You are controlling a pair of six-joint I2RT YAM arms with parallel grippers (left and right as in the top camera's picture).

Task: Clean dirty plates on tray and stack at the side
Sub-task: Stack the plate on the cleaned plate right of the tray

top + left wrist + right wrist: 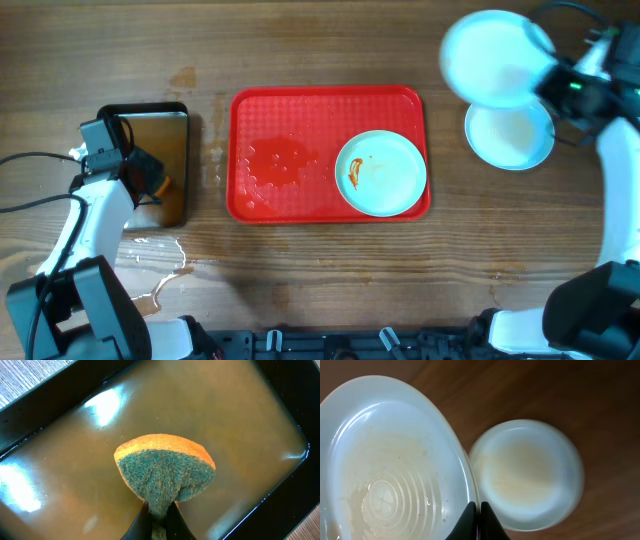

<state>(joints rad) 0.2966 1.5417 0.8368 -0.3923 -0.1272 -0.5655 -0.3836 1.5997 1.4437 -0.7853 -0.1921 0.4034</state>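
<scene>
overhead view of a brown wooden bench (320,40). a large red rectangular plastic tray (300,115) lies at the centre, with open wood on all four sides. one round pale blue-white plate (385,175) sits in the tray's right half. its edge reaches the right and near rims, and an orange-red sauce smear (354,172) marks its left side. the tray's left half is bare apart from a wet patch (278,160).

at the far right, the right claw (476,507) is pinched nearly closed on the rim of a second pale plate (385,460), held above the bench. that plate's edge overlaps, from above, a third pale plate (525,472) resting on the wood, well apart from the tray.

at the left, the left claw (159,510) is clamped on a green-and-orange sponge (165,467) over a black metal pan (50,400) of brownish liquid. the sponge is clear of the pan's walls. a water puddle (165,270) spreads on the near left wood.
</scene>
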